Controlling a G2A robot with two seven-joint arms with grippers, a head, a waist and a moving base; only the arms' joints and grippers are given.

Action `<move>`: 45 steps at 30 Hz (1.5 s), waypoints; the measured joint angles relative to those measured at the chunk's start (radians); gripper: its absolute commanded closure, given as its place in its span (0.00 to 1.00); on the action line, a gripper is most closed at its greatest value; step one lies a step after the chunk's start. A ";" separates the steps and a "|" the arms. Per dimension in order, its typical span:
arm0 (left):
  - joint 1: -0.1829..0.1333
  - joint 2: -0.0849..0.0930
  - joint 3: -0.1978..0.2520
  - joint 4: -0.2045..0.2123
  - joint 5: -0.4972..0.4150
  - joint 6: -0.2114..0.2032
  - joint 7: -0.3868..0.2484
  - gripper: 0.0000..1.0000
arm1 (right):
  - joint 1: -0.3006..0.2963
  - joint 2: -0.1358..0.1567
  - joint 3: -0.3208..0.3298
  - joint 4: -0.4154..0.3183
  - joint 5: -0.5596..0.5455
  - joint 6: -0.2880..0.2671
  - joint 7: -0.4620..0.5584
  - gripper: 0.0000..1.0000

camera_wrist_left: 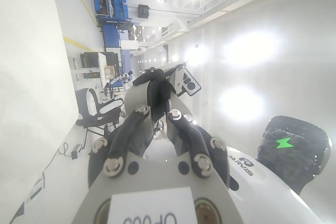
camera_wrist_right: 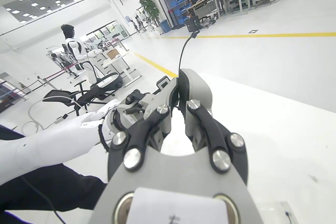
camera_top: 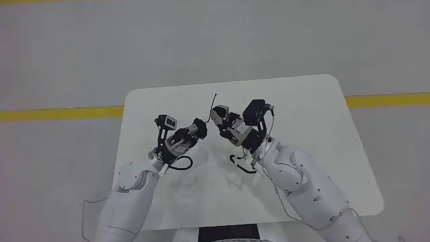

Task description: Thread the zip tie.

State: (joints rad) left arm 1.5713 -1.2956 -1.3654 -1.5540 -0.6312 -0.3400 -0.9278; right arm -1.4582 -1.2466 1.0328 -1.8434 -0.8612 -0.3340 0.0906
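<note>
A thin black zip tie [camera_top: 214,102] stands up from my right gripper [camera_top: 216,115], which is shut on it above the middle of the white table [camera_top: 302,107]. In the right wrist view the zip tie [camera_wrist_right: 182,51] rises from the closed fingertips of the right gripper [camera_wrist_right: 179,78] to a small head at its free end. My left gripper [camera_top: 200,128] is shut, its tips close against the right gripper's. In the left wrist view a thin black strip of the zip tie [camera_wrist_left: 178,67] juts past the left gripper [camera_wrist_left: 157,76]. Whether the left grips the tie is hidden.
Both grippers hang above the table's middle, with bare tabletop [camera_top: 316,148] all around them. The table's far edge [camera_top: 235,84] meets a grey floor with a yellow line [camera_top: 60,114]. A small clear tray [camera_wrist_right: 286,212] lies near the right arm.
</note>
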 measured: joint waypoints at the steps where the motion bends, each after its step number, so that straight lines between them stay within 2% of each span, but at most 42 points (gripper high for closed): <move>1: 0.000 0.000 0.000 0.000 0.000 0.000 0.000 1.00 | -0.001 0.000 0.001 -0.001 -0.001 0.000 -0.001 1.00; 45: 0.000 0.000 0.000 0.000 0.000 0.000 0.000 1.00 | -0.009 -0.007 -0.012 -0.015 -0.056 0.039 -0.017 1.00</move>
State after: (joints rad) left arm 1.5713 -1.2956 -1.3654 -1.5540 -0.6312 -0.3400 -0.9278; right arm -1.4670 -1.2536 1.0204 -1.8587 -0.9175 -0.2955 0.0737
